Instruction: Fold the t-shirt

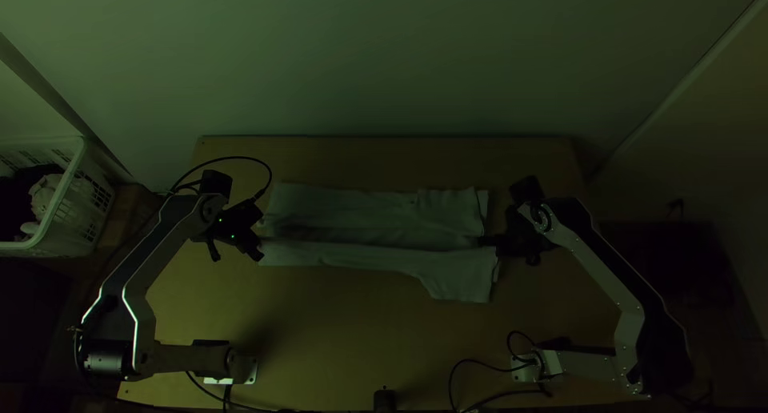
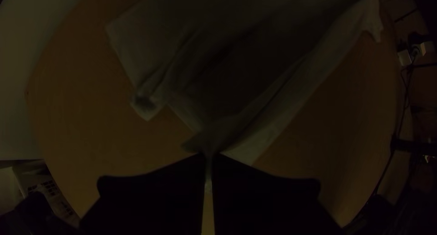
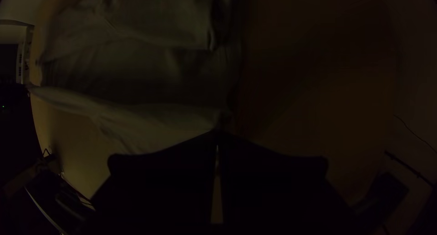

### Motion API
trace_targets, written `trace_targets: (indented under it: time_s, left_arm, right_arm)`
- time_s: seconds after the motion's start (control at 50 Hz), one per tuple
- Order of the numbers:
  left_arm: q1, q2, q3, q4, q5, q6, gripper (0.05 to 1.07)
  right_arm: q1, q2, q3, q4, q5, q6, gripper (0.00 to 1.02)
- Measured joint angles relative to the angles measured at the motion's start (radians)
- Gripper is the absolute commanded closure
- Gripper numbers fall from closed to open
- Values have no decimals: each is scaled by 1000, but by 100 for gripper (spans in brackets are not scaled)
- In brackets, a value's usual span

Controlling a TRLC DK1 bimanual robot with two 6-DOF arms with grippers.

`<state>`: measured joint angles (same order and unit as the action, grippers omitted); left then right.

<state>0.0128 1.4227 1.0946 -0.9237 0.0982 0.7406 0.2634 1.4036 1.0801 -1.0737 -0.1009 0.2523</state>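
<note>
Here's the t-shirt, towards the table's far edge, pinched at opposite ends by my left fingers and right fingers; uneven pulling could skew the flap.

Your light wooden table carries the pale t-shirt, stretched side to side across the middle; black cables curl by your near edge.

In dim light, a plain pale wall rises beyond the far edge of the wooden table, and a white slotted basket holding dark and pale cloths stands off its left side.
</note>
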Motion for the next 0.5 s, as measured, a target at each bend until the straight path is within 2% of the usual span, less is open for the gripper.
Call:
trace_targets:
  time_s: [0.5]
  left_arm:
    - [3, 206, 256, 0, 35, -45, 105]
  right_arm:
    - [-56, 192, 204, 65, 8, -19, 99]
